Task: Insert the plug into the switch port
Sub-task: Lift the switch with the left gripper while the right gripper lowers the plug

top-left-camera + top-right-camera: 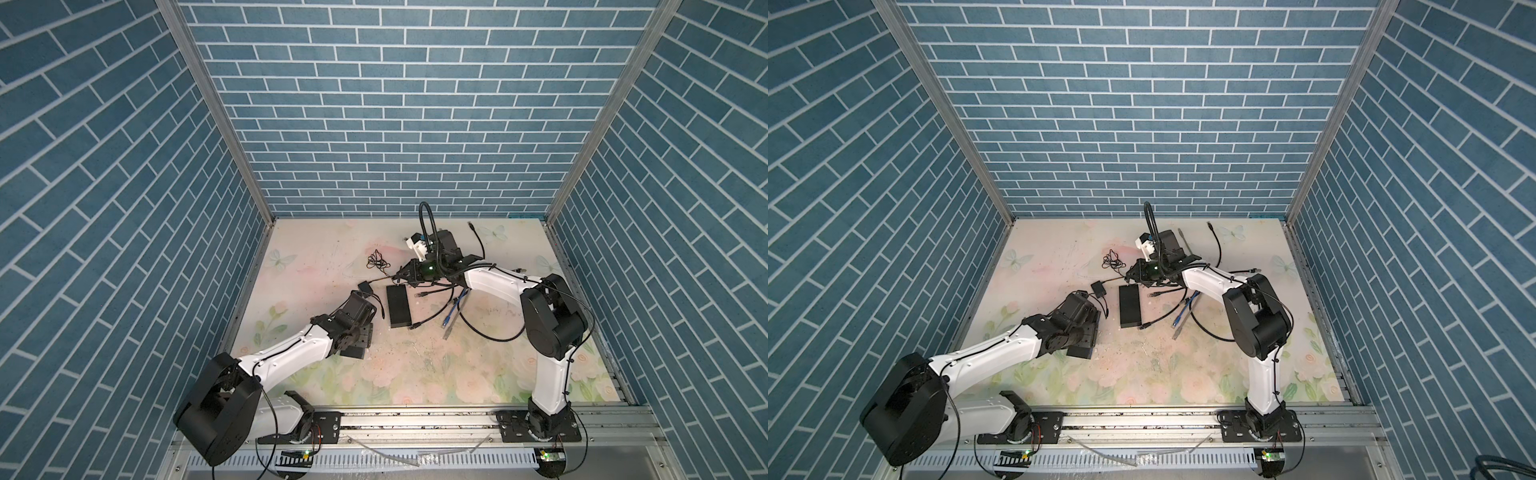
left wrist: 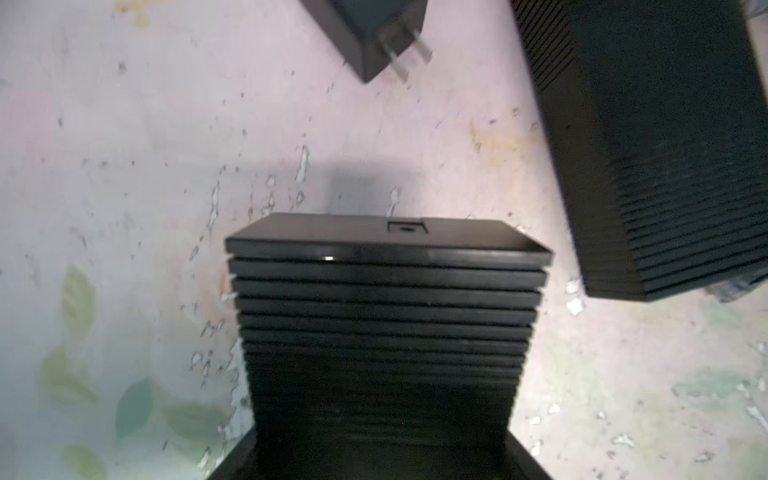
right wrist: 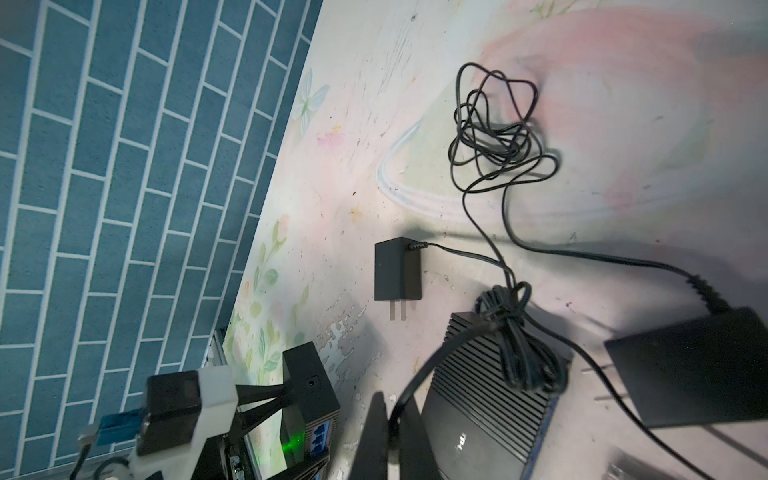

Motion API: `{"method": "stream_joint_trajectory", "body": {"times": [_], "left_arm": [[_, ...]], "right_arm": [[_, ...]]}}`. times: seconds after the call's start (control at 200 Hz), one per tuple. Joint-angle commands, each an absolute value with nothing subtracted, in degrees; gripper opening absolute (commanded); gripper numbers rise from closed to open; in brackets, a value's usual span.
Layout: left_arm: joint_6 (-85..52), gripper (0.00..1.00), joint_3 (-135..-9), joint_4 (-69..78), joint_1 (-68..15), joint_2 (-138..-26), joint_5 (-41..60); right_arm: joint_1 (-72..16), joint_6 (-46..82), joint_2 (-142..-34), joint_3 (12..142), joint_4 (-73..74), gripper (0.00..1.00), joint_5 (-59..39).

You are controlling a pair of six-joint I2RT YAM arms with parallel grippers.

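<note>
A small black ribbed switch [image 2: 386, 324] stands between the jaws of my left gripper [image 2: 382, 457], which is shut on it. A small port [image 2: 407, 227] shows on its far end face. In the right wrist view the same switch [image 3: 316, 399] shows a round port [image 3: 309, 381] on top, with the left gripper [image 3: 286, 395] clamping it. My right gripper [image 3: 392, 411] is shut on a thin black power cord [image 3: 432, 365]. The plug itself is hidden at the fingers. In both top views the right gripper [image 1: 401, 280] [image 1: 1130, 277] hovers behind a larger box, and the held switch [image 1: 357, 345] is front left.
A larger black ribbed box [image 1: 399, 306] [image 3: 478, 411] lies mid-table with a cord bundle [image 3: 515, 332] on it. Also here are a small wall adapter [image 1: 365, 286] [image 3: 397, 270], a big adapter [image 3: 698, 374], a tangled cord [image 3: 494, 124] and loose network cables [image 1: 453, 309].
</note>
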State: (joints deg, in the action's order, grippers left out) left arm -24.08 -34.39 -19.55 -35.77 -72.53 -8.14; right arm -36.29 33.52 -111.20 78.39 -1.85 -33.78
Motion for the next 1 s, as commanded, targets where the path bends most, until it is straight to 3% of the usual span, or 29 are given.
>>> {"method": "stream_joint_trajectory", "body": {"times": [0.0,0.51,0.995], "left_arm": [[-18.51,0.47,-31.94,-8.42,-35.96,-71.20,-8.19],[-4.34,0.48,-19.07,24.12,-35.99,-60.76,-3.09],[7.44,0.48,-13.53,45.23,-36.00,-66.34,1.02]], "right_arm": [[-35.73,35.48,-107.29,76.56,2.12,0.00,-34.60],[-35.83,39.02,-103.10,70.29,19.01,0.00,-38.56],[-38.93,33.41,-101.18,67.55,24.11,0.00,-40.84]]}}
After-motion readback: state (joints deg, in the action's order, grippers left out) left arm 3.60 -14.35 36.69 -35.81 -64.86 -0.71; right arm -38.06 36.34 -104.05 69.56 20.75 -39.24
